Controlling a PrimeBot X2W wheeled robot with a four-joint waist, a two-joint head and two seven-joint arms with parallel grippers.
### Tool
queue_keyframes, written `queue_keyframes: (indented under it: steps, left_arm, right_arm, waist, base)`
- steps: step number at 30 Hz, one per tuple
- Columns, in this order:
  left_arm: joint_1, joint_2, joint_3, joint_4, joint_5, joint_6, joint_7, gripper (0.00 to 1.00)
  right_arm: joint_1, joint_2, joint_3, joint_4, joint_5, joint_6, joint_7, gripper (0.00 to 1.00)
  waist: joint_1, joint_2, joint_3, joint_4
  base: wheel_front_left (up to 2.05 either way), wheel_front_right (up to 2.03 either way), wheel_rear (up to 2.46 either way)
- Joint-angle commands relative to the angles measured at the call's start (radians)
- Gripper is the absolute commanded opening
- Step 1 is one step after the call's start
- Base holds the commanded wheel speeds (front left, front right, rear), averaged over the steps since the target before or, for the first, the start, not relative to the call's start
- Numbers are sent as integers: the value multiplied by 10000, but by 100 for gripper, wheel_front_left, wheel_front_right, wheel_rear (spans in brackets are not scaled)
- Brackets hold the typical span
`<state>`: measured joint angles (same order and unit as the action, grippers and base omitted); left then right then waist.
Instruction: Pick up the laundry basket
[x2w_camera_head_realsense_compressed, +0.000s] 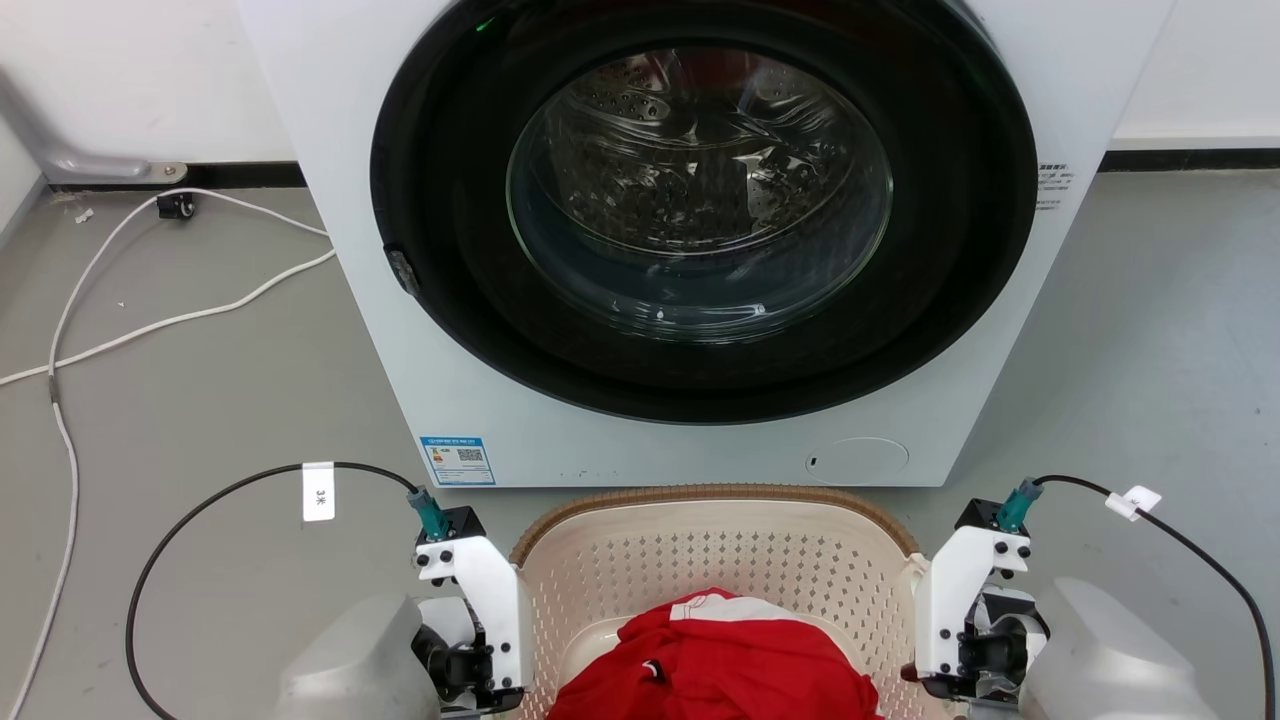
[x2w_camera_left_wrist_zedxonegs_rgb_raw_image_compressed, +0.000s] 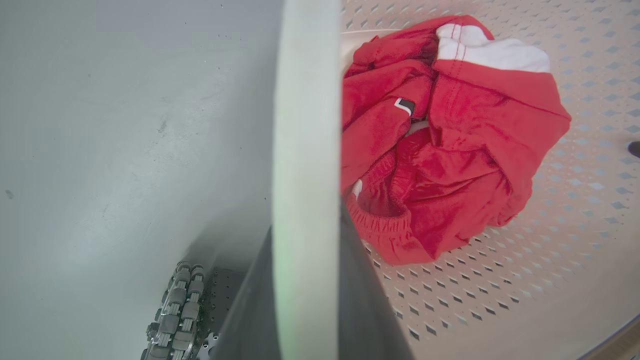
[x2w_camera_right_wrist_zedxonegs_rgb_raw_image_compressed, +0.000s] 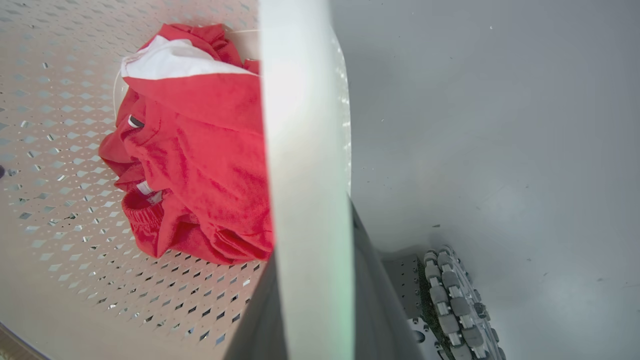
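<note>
The cream laundry basket (x2w_camera_head_realsense_compressed: 715, 560), with perforated walls and a brown woven-look rim, stands at the bottom centre of the head view. A red and white garment (x2w_camera_head_realsense_compressed: 715, 660) lies crumpled inside it. My left gripper (x2w_camera_head_realsense_compressed: 488, 680) is at the basket's left side and my right gripper (x2w_camera_head_realsense_compressed: 965, 660) at its right side, both pointing down. In the left wrist view my left gripper's own white part hides what is between its dark fingers (x2w_camera_left_wrist_zedxonegs_rgb_raw_image_compressed: 365, 300). My right gripper's white part hides the view between its fingers the same way.
A white washing machine (x2w_camera_head_realsense_compressed: 380, 330) with a shut dark round door stands just beyond the basket. White cable (x2w_camera_head_realsense_compressed: 150, 325) trails over the grey floor at the left. Black wrist cables (x2w_camera_head_realsense_compressed: 200, 510) loop beside both arms. My base's roller wheel (x2w_camera_left_wrist_zedxonegs_rgb_raw_image_compressed: 175, 310) shows beside the basket.
</note>
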<state>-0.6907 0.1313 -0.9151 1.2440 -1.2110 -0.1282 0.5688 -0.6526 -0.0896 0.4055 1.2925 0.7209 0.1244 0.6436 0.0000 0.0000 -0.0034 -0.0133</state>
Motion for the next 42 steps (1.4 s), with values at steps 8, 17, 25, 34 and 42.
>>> queue_keyframes:
  steps: [8,17,25,34,42]
  left_arm:
    - [30,-37,-37,8,-107,-42,-92,0]
    - [-2,-49,-81,32,-194,-42,-93,0]
    - [-15,-37,-104,55,-260,-42,-86,0]
    - [-5,-39,-158,72,-283,-42,-167,0]
    - [15,-53,-185,68,-338,-42,-143,0]
  right_arm:
    - [92,149,-237,-53,-79,117,10,0]
    - [79,154,-437,-53,-290,117,11,0]
    - [85,180,-615,-53,-415,117,-12,0]
    - [121,205,-777,-53,-569,117,-24,0]
    - [125,220,-903,-53,-693,117,-8,0]
  waist:
    - [0,0,-6,-6]
    - [0,0,6,2]
    - [0,0,14,-2]
    - [0,0,20,-6]
    - [0,0,21,-6]
  base:
    - [0,0,0]
    - [0,0,0]
    - [0,0,0]
    - [0,0,0]
    - [0,0,0]
